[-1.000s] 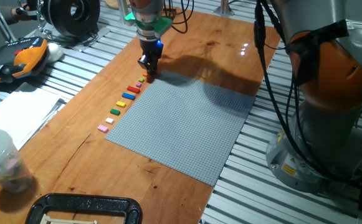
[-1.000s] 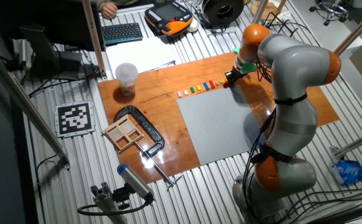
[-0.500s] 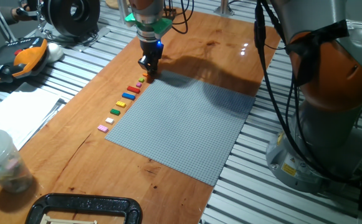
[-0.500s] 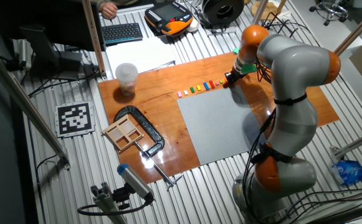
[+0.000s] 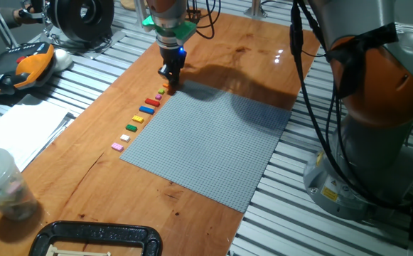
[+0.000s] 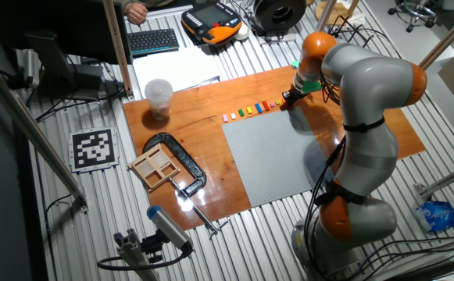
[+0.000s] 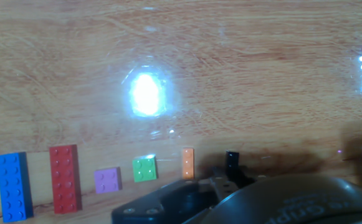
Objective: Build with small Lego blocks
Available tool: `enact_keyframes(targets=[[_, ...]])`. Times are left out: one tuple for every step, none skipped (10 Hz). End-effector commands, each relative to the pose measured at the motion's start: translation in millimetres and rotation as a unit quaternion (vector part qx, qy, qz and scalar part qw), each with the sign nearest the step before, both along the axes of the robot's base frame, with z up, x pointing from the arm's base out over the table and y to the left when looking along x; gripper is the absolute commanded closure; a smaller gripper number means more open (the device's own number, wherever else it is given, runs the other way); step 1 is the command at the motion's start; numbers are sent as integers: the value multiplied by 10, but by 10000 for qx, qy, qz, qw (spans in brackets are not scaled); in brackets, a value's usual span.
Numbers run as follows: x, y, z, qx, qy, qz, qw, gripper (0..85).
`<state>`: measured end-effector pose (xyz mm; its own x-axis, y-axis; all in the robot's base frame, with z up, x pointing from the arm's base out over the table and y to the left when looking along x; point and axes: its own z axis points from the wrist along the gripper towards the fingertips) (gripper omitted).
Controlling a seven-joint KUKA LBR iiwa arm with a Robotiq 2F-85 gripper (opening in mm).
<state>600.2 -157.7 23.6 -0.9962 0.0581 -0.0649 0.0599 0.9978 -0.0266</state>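
Note:
A row of small Lego blocks (image 5: 141,114) lies on the wooden table along the left edge of the grey baseplate (image 5: 213,142). The hand view shows blue (image 7: 12,185), red (image 7: 65,177), purple (image 7: 108,180), green (image 7: 144,168) and orange (image 7: 188,163) bricks. A dark brown brick (image 7: 232,159) stands at the row's far end. My gripper (image 5: 169,80) is down at that end, also seen in the other fixed view (image 6: 287,98). Its dark fingers (image 7: 187,196) meet around the dark brown brick, which sticks out past their tips.
A plastic cup (image 5: 0,183) and a black clamp (image 5: 92,238) sit at the near end of the table. White papers (image 5: 21,131) and an orange-black pendant (image 5: 28,65) lie to the left. The robot base (image 5: 377,121) stands to the right.

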Motion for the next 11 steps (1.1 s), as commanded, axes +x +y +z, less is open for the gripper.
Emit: enact_keyframes(targets=[[0,-1,0,7,0,4,10000,680],[-1,-2,-1,14,8,11,10000,850],[-1,-2,4,37,15,11,10000,850],[-1,-3,22,52,31,18,10000,850],[-2,-3,46,59,46,26,10000,850],[-2,0,82,105,77,33,9999,850],[-8,6,122,128,100,33,9999,850],[-33,31,154,129,107,10,9999,850],[-60,61,182,200,130,-20,9997,850],[-99,92,206,201,122,-43,9997,850],[-130,115,235,201,130,-51,9997,850]])
